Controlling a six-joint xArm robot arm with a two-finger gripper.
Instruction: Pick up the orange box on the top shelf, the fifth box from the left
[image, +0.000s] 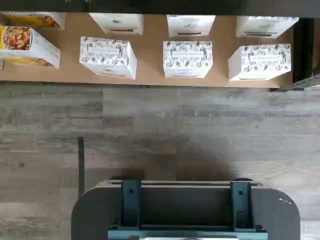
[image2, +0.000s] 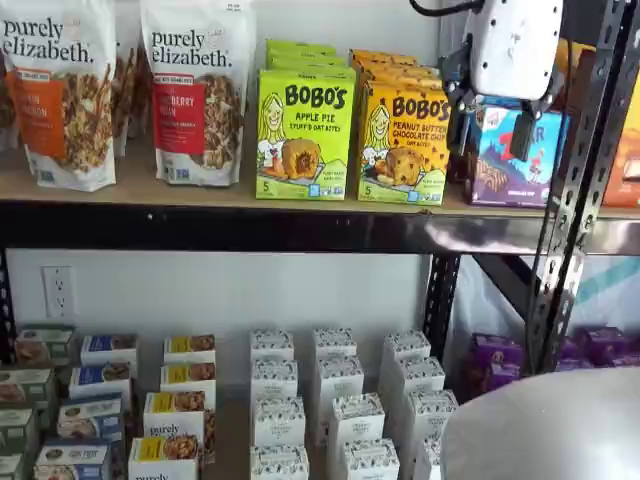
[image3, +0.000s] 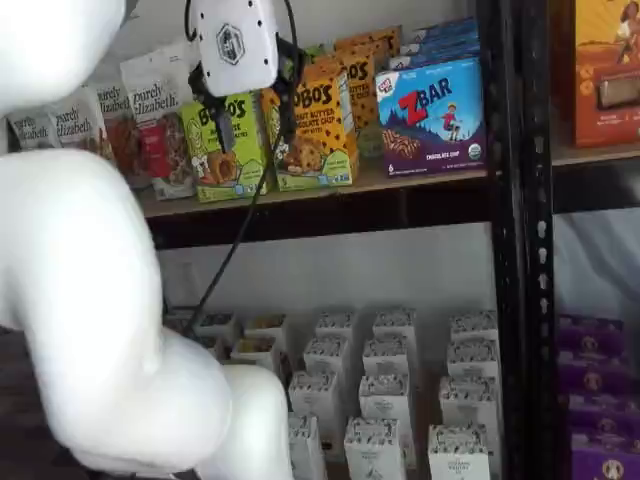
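Shelf views both show the yellow-orange cardboard oat-bites box (image2: 404, 142) upright on the tan wooden top shelf (image2: 200, 192), beyond the white-bodied gripper (image3: 248, 118), whose black fingers hang spread. It looks light, stiff, crushable; grasp its narrow side faces.

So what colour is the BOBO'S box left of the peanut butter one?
Lime green cardboard BOBO'S Apple Pie box, clearest in a shelf view.
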